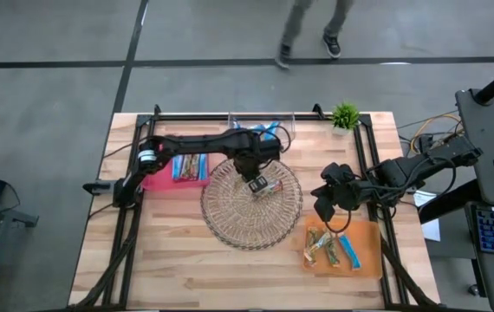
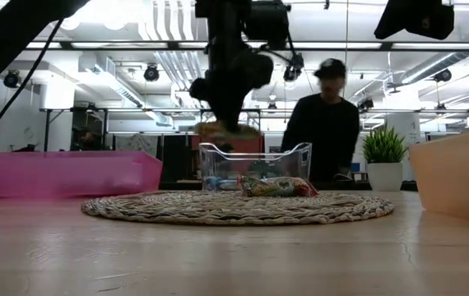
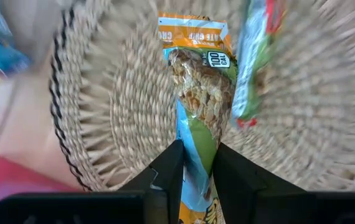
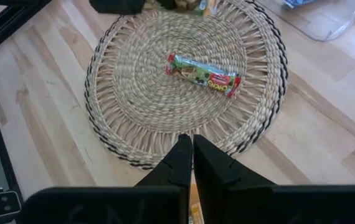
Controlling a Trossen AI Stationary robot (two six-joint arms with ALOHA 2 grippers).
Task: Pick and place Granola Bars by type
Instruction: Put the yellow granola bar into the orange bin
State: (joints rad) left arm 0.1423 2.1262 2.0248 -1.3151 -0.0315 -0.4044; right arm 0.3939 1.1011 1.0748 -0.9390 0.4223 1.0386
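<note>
My left gripper (image 1: 251, 170) hangs over the round wicker tray (image 1: 230, 221), shut on a granola bar (image 3: 197, 81) in an orange, green and blue wrapper. In the low view this bar (image 2: 227, 129) hangs above the tray (image 2: 136, 207). A second bar (image 4: 203, 73), green and red, lies flat on the weave (image 2: 277, 187). My right gripper (image 4: 192, 148) is shut and holds nothing; it hovers past the tray's right rim (image 1: 329, 204). My left gripper pinches the bar's two long sides (image 3: 196, 134) between its two fingers (image 3: 168, 167). The fingers come from above, pointing down, and lie across the bar. The bar is lifted clear of the wicker tray and lies roughly level under the fingers.
A pink tray (image 1: 156, 182) at the left holds bars. A clear bin (image 1: 260, 130) at the far edge holds blue bars. An orange tray (image 1: 364, 238) at the near right holds several bars. A small potted plant (image 1: 344, 115) stands far right. A person (image 2: 325, 123) stands beyond the table.
</note>
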